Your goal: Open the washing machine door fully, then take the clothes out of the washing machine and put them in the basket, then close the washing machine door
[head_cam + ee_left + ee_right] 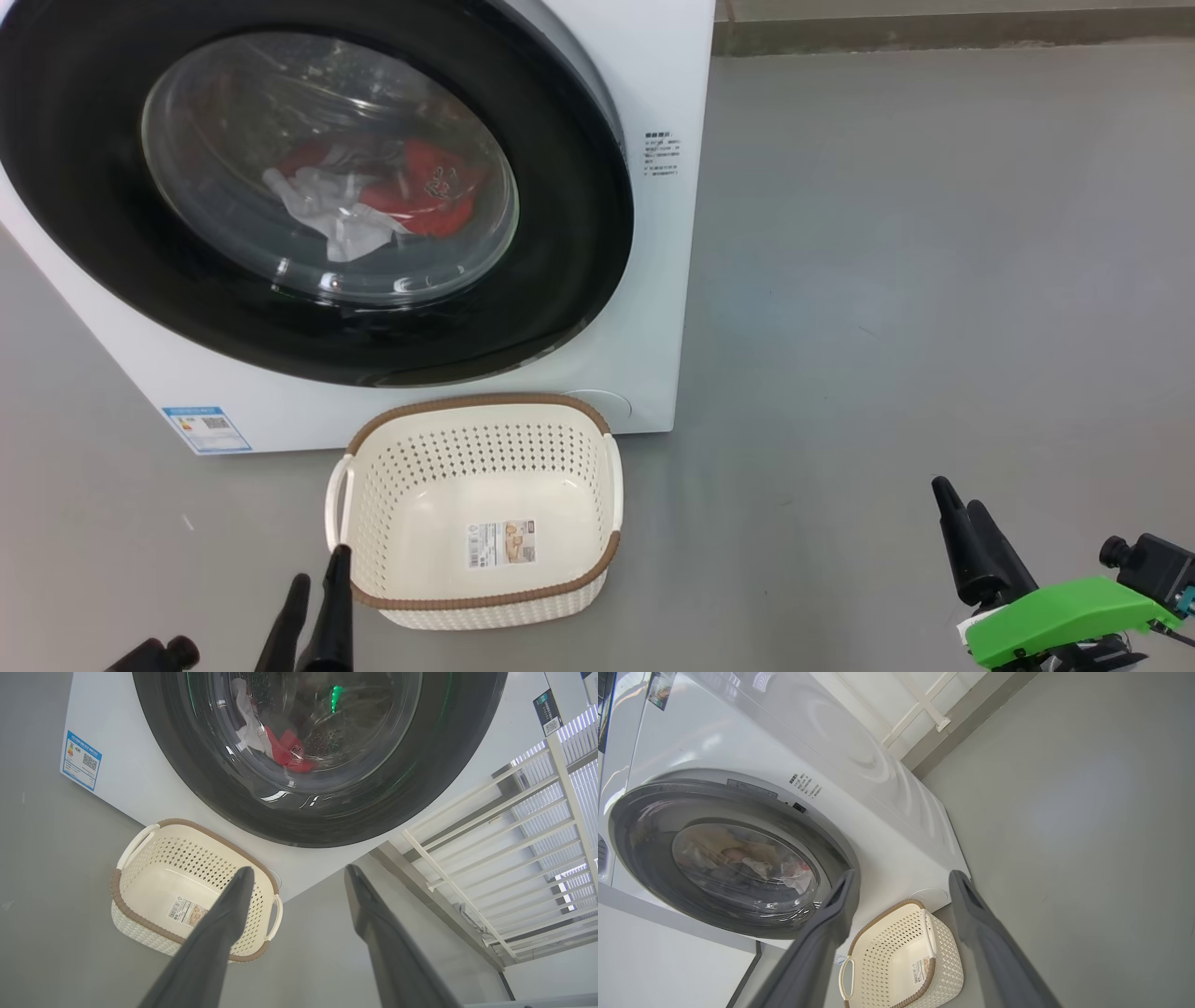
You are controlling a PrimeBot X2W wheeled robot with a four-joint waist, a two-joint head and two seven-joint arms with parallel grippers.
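Observation:
The white washing machine [653, 280] stands at the upper left, its black-rimmed round door [579, 233] lying over the opening. Red and white clothes [420, 196] show through the glass inside the drum. The cream basket [476, 406] sits on the floor just in front of the machine, with nothing in it but its paper label. My left gripper [318, 565] is open beside the basket's near left corner. My right gripper [957, 495] is open over bare floor, well right of the basket. In the left wrist view, the left gripper [299, 869] points toward the door [187, 779] and the basket [140, 877].
Grey floor [934, 280] stretches wide to the right of the machine. A wall base [934, 33] runs along the back. A white railing [490, 835] stands beside the machine. A blue label sticker [205, 429] marks its lower front corner.

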